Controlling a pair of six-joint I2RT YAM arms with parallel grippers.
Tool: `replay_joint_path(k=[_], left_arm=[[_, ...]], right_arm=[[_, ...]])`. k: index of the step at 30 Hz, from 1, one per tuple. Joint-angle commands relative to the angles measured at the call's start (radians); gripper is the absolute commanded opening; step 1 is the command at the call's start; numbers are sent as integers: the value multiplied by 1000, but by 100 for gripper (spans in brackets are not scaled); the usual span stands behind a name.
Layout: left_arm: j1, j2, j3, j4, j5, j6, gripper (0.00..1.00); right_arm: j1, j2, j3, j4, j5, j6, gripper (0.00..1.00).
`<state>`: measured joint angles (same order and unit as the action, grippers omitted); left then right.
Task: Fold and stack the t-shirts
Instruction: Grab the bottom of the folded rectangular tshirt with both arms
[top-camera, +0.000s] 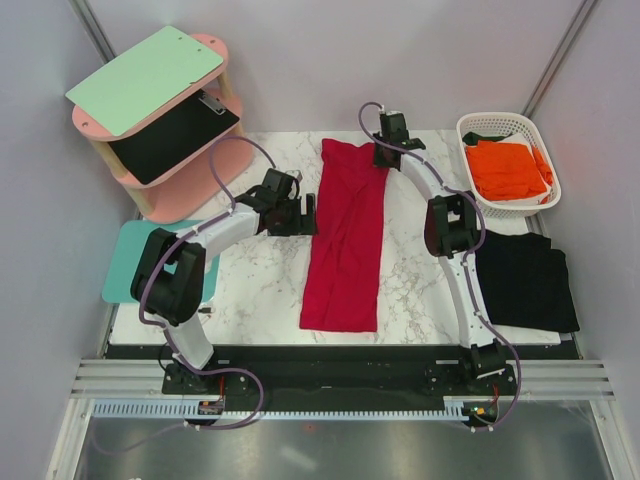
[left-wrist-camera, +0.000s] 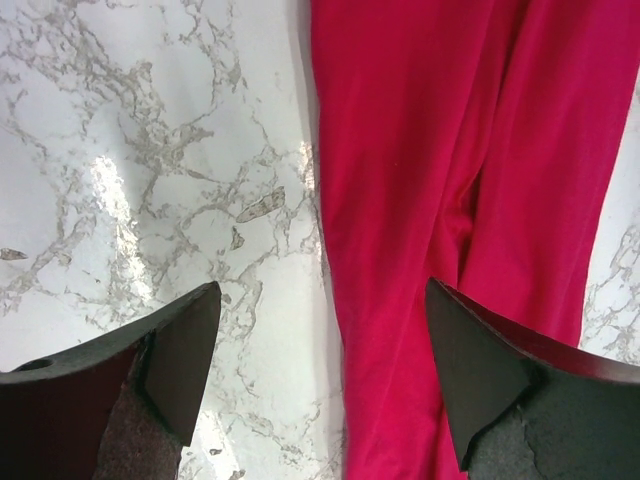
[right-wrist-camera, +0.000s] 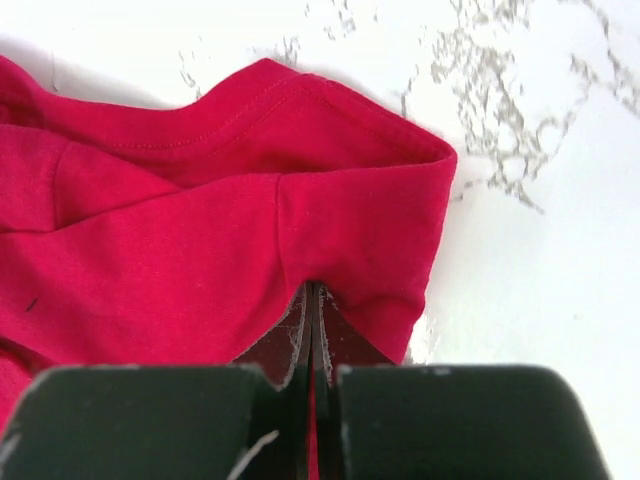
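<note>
A crimson red t-shirt (top-camera: 347, 235) lies in a long narrow fold down the middle of the marble table (top-camera: 260, 290). My right gripper (top-camera: 386, 157) is at its far right corner, shut on the red cloth (right-wrist-camera: 330, 230), which bunches around the fingertips. My left gripper (top-camera: 308, 215) hangs open just left of the shirt's left edge (left-wrist-camera: 330, 260), one finger over bare marble, the other over the cloth, gripping nothing. An orange t-shirt (top-camera: 508, 168) lies folded in the white basket (top-camera: 470, 127). A black t-shirt (top-camera: 524, 280) lies folded at the right edge.
A pink two-tier shelf (top-camera: 215, 45) stands at the back left, with a mint-green board (top-camera: 146, 78) on top and a black clipboard (top-camera: 172, 137) below. A teal mat (top-camera: 124, 262) lies at the left edge under the left arm.
</note>
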<state>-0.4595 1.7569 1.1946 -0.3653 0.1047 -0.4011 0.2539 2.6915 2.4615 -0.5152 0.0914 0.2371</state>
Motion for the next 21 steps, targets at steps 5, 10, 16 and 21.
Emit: replay_joint_path(k=[5, 10, 16, 21], left_arm=[[5, -68, -29, 92, 67, -2, 89], [5, -112, -90, 131, 89, -18, 90], [5, -145, -151, 132, 111, -39, 89], [5, -221, -245, 166, 213, -73, 89]], right_arm=[[22, -218, -267, 286, -61, -87, 2], [59, -501, -488, 320, -90, -21, 2], [175, -613, -703, 207, -211, 16, 2], [245, -628, -870, 205, -329, 88, 7]])
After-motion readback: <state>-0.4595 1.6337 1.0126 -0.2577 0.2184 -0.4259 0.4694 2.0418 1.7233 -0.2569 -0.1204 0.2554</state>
